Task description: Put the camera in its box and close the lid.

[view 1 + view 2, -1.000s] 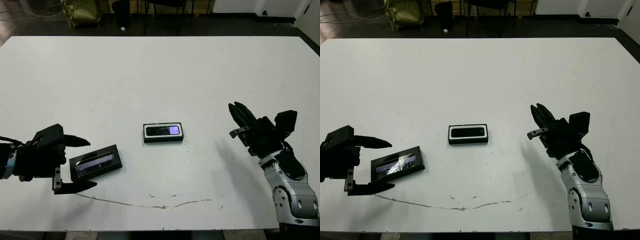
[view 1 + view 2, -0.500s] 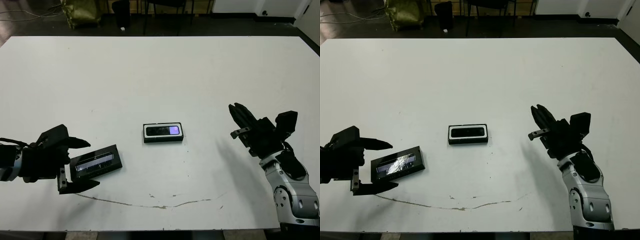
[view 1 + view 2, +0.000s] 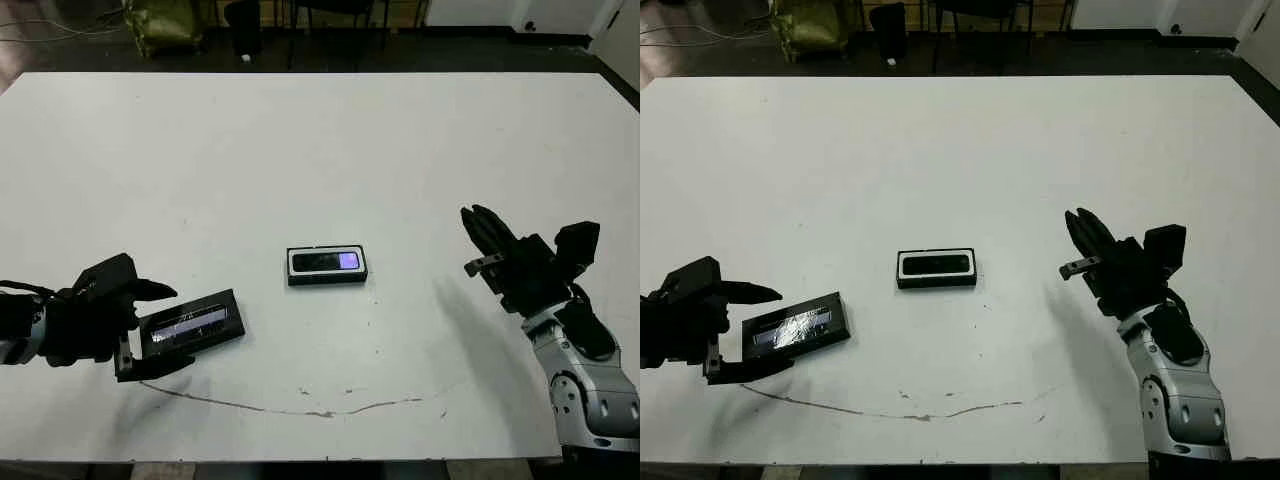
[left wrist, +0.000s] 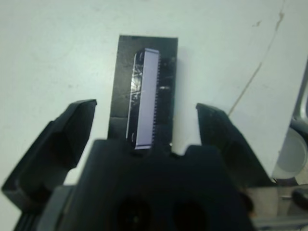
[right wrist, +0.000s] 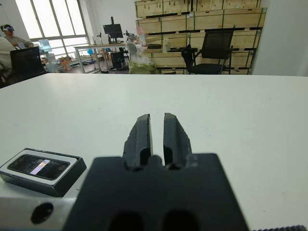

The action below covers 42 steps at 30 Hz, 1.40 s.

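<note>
My head views are bright and evenly lit, and the white table (image 3: 320, 150) comes close to washing out while the floor beyond its far edge stays dark. Shadows are soft and faint: a pale grey one lies on the table just beside my right gripper (image 3: 478, 222), another under my left gripper (image 3: 150, 330). The lid (image 3: 190, 325) throws back a silvery glare along its strip. My left wrist view is dim, bluish and blurred, with my own fingers (image 4: 57, 139) out of focus. My right wrist view is sharper; daylight pours from windows (image 5: 48, 19) at the far left, blown out to white.
</note>
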Each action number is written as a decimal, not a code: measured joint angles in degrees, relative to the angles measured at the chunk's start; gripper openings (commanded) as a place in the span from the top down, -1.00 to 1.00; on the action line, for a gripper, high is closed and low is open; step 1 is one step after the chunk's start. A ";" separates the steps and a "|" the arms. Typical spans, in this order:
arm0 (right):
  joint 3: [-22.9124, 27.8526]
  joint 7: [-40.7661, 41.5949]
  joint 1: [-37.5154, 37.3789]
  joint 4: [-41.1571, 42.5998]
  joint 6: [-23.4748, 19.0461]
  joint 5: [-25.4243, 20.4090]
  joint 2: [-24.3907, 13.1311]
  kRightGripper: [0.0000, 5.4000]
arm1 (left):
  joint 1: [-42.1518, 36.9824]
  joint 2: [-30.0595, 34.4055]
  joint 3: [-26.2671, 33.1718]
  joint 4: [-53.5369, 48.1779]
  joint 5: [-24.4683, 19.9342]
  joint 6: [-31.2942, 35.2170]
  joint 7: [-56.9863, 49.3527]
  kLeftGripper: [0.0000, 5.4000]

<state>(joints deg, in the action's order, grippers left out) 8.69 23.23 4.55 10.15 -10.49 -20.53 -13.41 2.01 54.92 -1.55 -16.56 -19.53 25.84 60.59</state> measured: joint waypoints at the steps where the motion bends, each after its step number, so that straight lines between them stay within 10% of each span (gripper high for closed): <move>1: 0.02 0.15 0.00 -0.12 0.01 -0.07 0.00 1.00 | -0.03 -0.14 -0.30 0.39 0.38 -0.24 0.01 -0.30; 9: 0.15 0.62 0.02 -0.49 0.10 -0.05 0.00 1.00 | -1.12 -1.07 -0.90 5.19 0.60 -5.32 2.70 0.25; 25: 0.14 1.20 0.26 -1.59 0.83 -0.14 -0.01 1.00 | -1.88 4.53 -3.61 -4.61 5.88 8.12 -2.18 0.28; 42: -1.38 -0.59 0.23 -0.95 0.72 0.89 0.48 1.00 | -8.55 -8.33 6.65 0.12 -3.66 -2.43 -6.07 0.28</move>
<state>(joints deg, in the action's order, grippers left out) 7.31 22.64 4.79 9.20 -9.77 -19.64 -12.92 -6.54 46.59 5.10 -16.44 -23.19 23.41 54.51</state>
